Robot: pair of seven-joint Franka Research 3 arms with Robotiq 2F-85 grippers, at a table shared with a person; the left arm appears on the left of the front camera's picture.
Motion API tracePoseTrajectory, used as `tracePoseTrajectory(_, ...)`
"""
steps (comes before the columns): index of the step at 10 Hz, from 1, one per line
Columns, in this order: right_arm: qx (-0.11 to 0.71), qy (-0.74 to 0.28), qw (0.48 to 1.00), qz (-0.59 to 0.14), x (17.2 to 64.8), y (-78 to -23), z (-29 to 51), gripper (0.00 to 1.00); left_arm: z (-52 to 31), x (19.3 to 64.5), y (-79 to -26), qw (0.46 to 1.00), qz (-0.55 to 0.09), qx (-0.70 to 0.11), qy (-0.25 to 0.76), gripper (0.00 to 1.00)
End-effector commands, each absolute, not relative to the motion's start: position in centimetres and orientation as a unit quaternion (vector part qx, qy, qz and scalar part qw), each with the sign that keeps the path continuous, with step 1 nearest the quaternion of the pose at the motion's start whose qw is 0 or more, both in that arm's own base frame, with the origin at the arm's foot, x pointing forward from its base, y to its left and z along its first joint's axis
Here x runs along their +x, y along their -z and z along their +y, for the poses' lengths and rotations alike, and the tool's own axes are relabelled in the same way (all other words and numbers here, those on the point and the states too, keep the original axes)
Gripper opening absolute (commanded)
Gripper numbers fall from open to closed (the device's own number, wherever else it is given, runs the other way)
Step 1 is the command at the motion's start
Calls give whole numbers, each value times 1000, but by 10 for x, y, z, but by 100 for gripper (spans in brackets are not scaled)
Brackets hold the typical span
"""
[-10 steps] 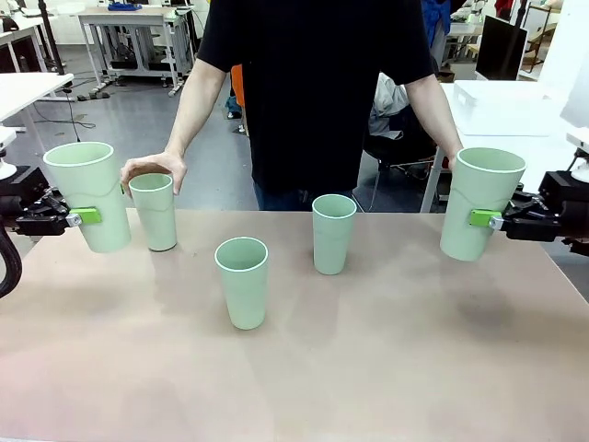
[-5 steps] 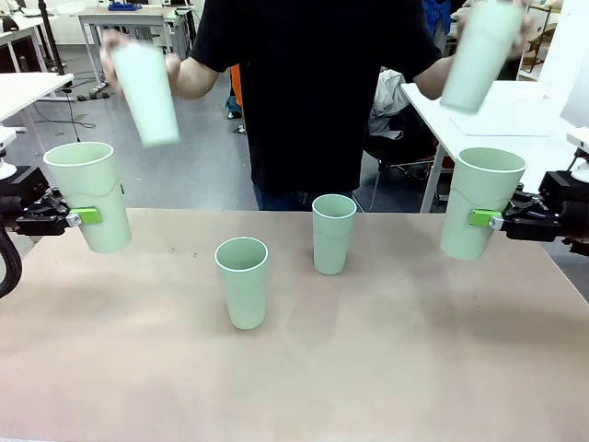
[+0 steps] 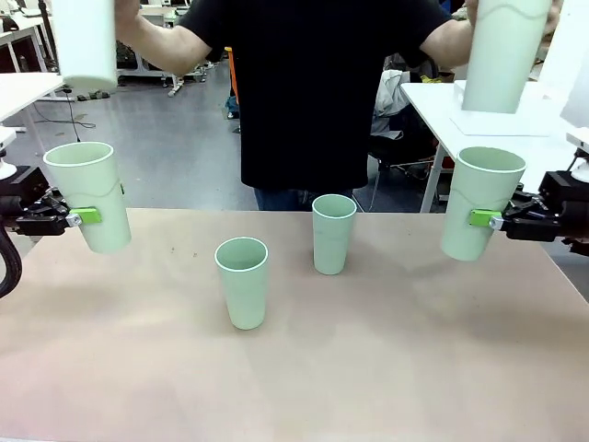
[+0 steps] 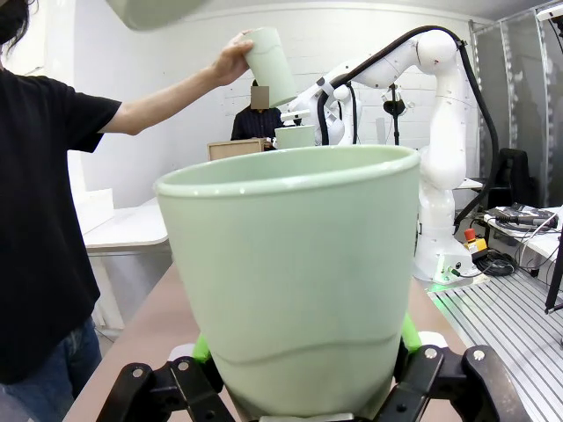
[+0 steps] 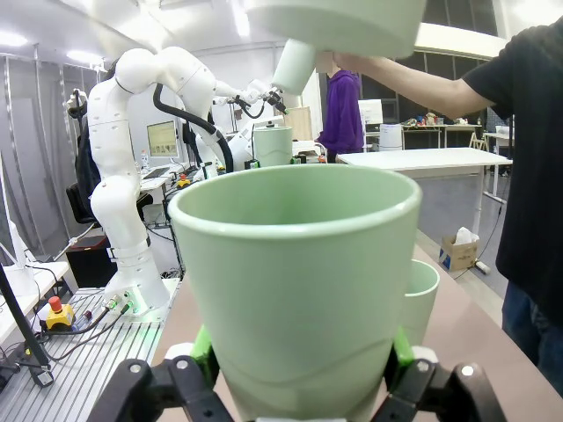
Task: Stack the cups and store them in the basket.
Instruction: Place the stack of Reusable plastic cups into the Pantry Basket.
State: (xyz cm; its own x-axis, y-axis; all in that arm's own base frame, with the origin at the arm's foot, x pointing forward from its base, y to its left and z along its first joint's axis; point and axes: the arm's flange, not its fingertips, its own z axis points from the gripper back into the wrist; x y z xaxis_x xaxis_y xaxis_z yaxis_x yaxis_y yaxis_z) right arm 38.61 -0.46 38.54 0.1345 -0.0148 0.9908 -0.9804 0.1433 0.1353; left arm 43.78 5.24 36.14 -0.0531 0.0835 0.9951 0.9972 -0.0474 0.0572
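Front: person just lifted two cups (image 3: 85, 41) high over the ones your left gripper (image 3: 87, 218) and right gripper (image 3: 477, 219) pinch; two more (image 3: 243, 282) stand mid-table. L wrist: held cup (image 4: 290, 281) upright, raised cup (image 4: 158, 10) overhead. R wrist: same, so expect nesting next

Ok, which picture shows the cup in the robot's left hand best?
The left wrist view: the cup is close up, open rim clear, the left gripper clamped low on it. The front view shows it whole, off to the side. The right wrist view shows it small and far off.
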Motion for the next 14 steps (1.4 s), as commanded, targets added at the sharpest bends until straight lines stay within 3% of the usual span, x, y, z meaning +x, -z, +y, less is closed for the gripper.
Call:
tracePoseTrajectory(1,492,-428,569,-501,387,-387,-3,86,51,437,-366,452,-523,-517,505,85)
tracePoseTrajectory(14,492,-428,569,-501,387,-387,-3,86,51,437,-366,452,-523,-517,505,85)
